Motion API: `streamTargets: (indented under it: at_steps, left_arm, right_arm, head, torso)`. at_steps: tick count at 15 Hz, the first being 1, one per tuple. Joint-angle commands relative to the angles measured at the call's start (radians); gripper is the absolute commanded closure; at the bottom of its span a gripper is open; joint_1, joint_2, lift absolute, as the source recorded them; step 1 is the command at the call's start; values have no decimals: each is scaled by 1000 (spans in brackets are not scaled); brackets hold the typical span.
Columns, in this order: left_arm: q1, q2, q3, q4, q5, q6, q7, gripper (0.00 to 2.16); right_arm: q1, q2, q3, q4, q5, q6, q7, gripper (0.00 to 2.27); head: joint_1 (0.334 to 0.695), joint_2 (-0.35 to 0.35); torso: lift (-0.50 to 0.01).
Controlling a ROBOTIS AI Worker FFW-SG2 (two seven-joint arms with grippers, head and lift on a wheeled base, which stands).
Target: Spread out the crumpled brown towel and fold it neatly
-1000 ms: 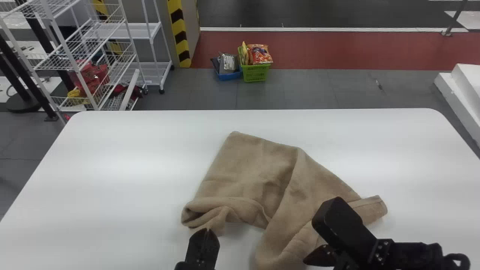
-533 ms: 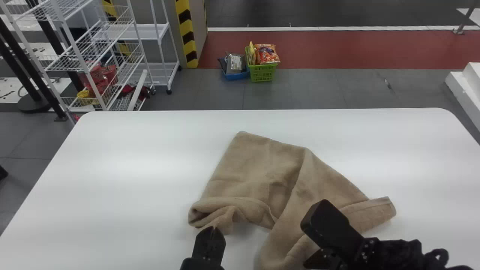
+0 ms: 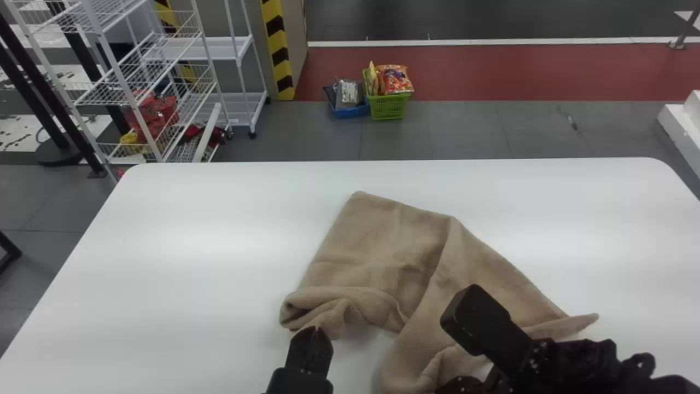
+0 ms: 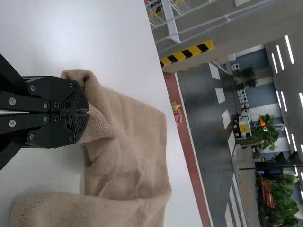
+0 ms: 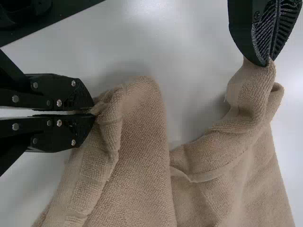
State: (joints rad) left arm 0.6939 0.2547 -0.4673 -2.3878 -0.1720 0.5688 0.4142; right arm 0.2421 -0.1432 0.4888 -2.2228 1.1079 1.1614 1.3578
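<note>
While both of my grippers work at the towel's near side, my left gripper (image 3: 313, 329) has its fingers together on the bunched near-left corner of the brown towel (image 3: 391, 246), and my right gripper (image 3: 445, 386) is clamped on another edge of the cloth, nearer me and to the right. Between these 2 grips, the cloth's near edge bends inward and bare tabletop shows. Beyond them the towel lies fairly flat, its far part narrowing toward the far edge of the white table (image 3: 164, 262), while a diagonal fold runs down its middle and a tapered end points right. Past the table, on the floor, I see 2 baskets side by side: a blue basket (image 3: 351, 113) and a green basket (image 3: 389, 108) with packets in it. Off to the left stands a white wire rack (image 3: 121, 82), near a yellow-and-black striped pillar (image 3: 278, 41).
</note>
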Motion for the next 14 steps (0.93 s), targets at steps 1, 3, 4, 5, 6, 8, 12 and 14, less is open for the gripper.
streamTargets:
  at_steps: [1, 3, 4, 5, 6, 8, 12, 14]
  left_arm:
    - [-8, 0, 7, -7, -10, 20, 0, 1474]
    - [-10, 0, 35, -19, -10, 29, -2, 1474]
    - [-13, 0, 53, -34, -7, 32, -8, 1474]
    - [-17, 0, 65, -44, -3, 32, -15, 1474]
    - [-20, -2, 78, -54, 0, 41, -15, 1474]
    - [-37, -2, 88, -82, 2, 81, -25, 1474]
    - [-94, -6, 124, -143, -6, 213, -54, 1474]
    - [-106, -9, 176, -172, 8, 259, -74, 1474]
  right_arm:
    - [0, 1, -53, -69, -19, -2, 9, 1480]
    - [-20, 2, -142, -150, -69, 4, 9, 1477]
    - [-49, 7, -205, -190, -103, 19, 9, 1477]
    - [-92, 7, -274, -225, -145, 71, 9, 1477]
    - [-129, 5, -331, -245, -183, 117, 9, 1477]
    - [-198, 5, -438, -271, -244, 163, 9, 1480]
    - [-297, 4, -645, -268, -358, 182, 9, 1477]
    - [-354, -6, -751, -261, -421, 194, 9, 1477]
  head:
    - [695, 75]
    - [695, 70]
    - [695, 60]
    - [695, 51]
    - [695, 37]
    - [695, -14]
    - [695, -80]
    - [695, -103]
  torso:
    - [-126]
    - [-126]
    - [-126]
    - [-126]
    - [-126]
    - [-126]
    - [-126]
    - [-126]
